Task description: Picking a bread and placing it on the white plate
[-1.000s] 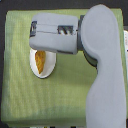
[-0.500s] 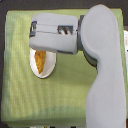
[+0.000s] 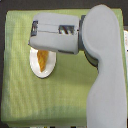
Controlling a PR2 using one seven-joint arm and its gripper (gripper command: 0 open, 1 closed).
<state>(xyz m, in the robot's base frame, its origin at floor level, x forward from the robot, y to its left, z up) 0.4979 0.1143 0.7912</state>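
One bread [image 3: 43, 60] is lying on the white plate [image 3: 36, 70].
The plate is sitting on a green cloth [image 3: 30, 100], at about nine o'clock from the middle of the view. The big gray robot arm [image 3: 102, 65] is reaching in from five o'clock and is covering the top of the plate. Its gripper [image 3: 34, 29] is pointing toward nine o'clock, and I cannot tell whether it is open or closed.

The single exterior view looks steeply down, fairly close, onto the green cloth [image 3: 25, 95] (the arm [image 3: 102, 75] fills its right)
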